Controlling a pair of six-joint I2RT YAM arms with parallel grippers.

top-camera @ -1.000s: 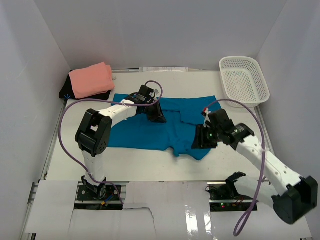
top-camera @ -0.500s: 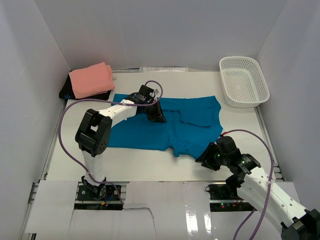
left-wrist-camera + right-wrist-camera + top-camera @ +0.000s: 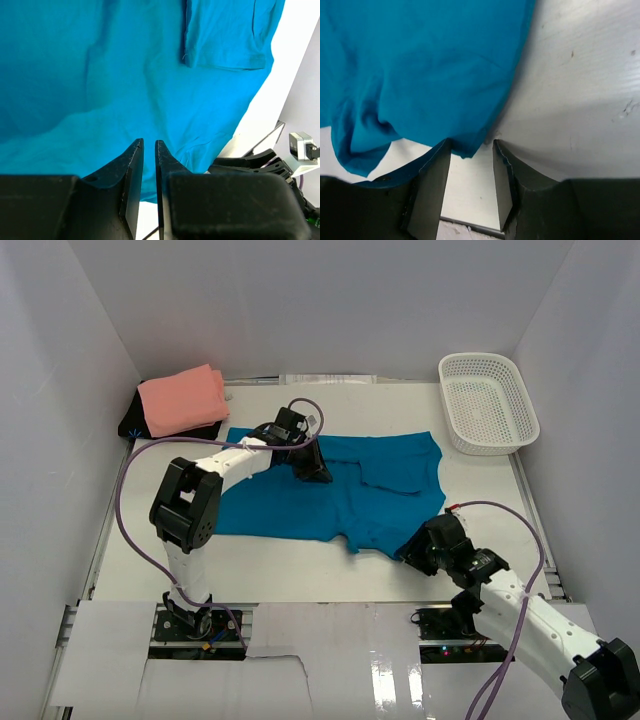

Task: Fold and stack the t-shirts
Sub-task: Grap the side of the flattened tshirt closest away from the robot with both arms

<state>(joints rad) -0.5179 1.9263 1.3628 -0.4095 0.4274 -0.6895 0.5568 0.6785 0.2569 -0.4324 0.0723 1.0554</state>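
Since a second ago the right arm has come down and moved a little toward its base, and its right gripper (image 3: 414,548) now sits low at the near right corner of the teal-blue t-shirt (image 3: 290,508); that side of the cloth, bunched under the gripper before, now lies spread out. The left arm has kept its place. The right arm's forearm runs from an elbow at the near right edge of the top view up and to the left, with the wrist close to the table (image 3: 260,570). In the right wrist view the gripper (image 3: 471,145) has its jaws apart, bare table showing through the gap, and the shirt's hem corner (image 3: 465,147) lies right at their tips without being clamped. The left arm rises from its base, bends at a raised joint, and stretches its forearm out to the far right so that the left gripper (image 3: 316,470) hovers over the shirt's middle near the far edge. In the left wrist view its jaws (image 3: 149,144) are drawn almost together, a thin slit between them; the tips are clear of the cloth. The teal shirt lies flat across the table's centre. The salmon-pink t-shirt (image 3: 183,400) lies folded at the far left corner on a dark object (image 3: 135,425). A white mesh basket (image 3: 478,357) stands at the far right corner, close beside the teal shirt.
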